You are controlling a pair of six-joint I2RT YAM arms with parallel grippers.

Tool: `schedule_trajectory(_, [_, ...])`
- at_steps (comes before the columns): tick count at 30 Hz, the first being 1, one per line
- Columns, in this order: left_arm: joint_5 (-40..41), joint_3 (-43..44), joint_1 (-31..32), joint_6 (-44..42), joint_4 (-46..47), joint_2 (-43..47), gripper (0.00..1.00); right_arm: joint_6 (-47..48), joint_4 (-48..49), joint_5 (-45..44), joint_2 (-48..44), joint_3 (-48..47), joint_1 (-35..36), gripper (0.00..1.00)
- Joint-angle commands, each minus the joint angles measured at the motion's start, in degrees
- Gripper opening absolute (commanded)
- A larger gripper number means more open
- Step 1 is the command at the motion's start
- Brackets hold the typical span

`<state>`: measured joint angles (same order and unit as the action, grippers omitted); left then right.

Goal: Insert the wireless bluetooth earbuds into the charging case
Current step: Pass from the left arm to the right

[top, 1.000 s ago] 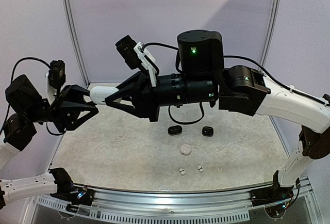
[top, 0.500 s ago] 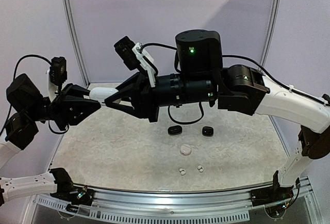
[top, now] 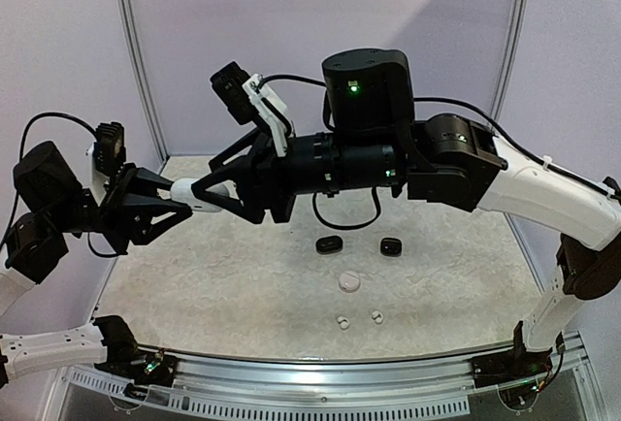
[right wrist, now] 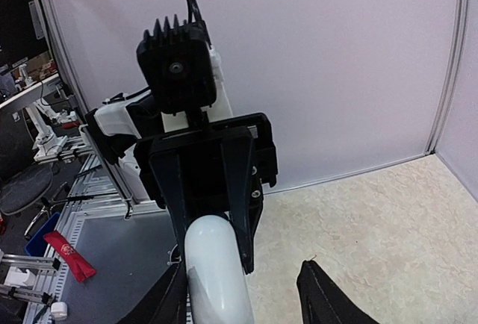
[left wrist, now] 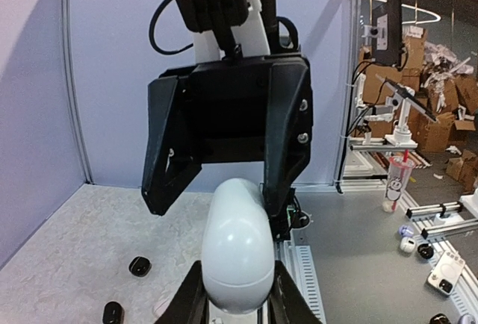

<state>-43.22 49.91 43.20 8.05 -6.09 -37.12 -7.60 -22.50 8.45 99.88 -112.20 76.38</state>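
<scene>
Pale speckled worktop (top: 213, 285) below both arms; earbuds (top: 342, 322) loose on it, white pair toward the front edge, dark ones farther back. Charging case (left wrist: 235, 242) up in mid-air, pinched at one end by left gripper (left wrist: 236, 264) jaws. Right gripper (right wrist: 243, 268) jaws spread about the other end (one finger visibly clear of the shell). Likely a regrasp before opening the lid: hold left pinch firm and level, close right squarely, no twisting.

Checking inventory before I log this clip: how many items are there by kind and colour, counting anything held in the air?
white case, held above the table: 1
black earbuds: 2
small white earbuds: 2
white round piece, kind unclear: 1
Total: 6
</scene>
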Motion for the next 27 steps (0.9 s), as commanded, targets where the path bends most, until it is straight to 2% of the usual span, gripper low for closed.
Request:
schedule_trajectory(1, [1.3,1.8,1.0,-7.1,-4.7,0.7,0.00,-0.1,-3.2,-4.0,2.0,-1.7,0.0,0.52])
schedule_trajectory(9, [2.0,1.7,1.5,-7.0,-5.5,1.3,0.00,-2.0,-5.8,-5.8,1.8,-1.8,-0.7,0.48])
schedule_trajectory(13, [2.8,1.7,1.4,-2.8,-3.4,0.9,0.00,-0.1,-3.9,2.0,2.1,-1.1,-0.7,0.58])
schedule_trajectory(16, [2.0,1.2,1.4,-1.4,-2.0,1.1,0.00,-0.1,-4.5,2.9,2.7,-1.7,-0.7,0.62])
schedule_trajectory(24, [0.4,1.5,1.4,-3.4,-3.4,0.9,0.00,0.0,-7.3,-2.2,3.7,-3.4,-0.8,0.65])
schedule_trajectory(27, [-2.1,1.5,1.6,-7.0,-5.8,0.7,0.00,-1.4,-7.4,-3.9,3.1,-3.3,-1.4,0.64])
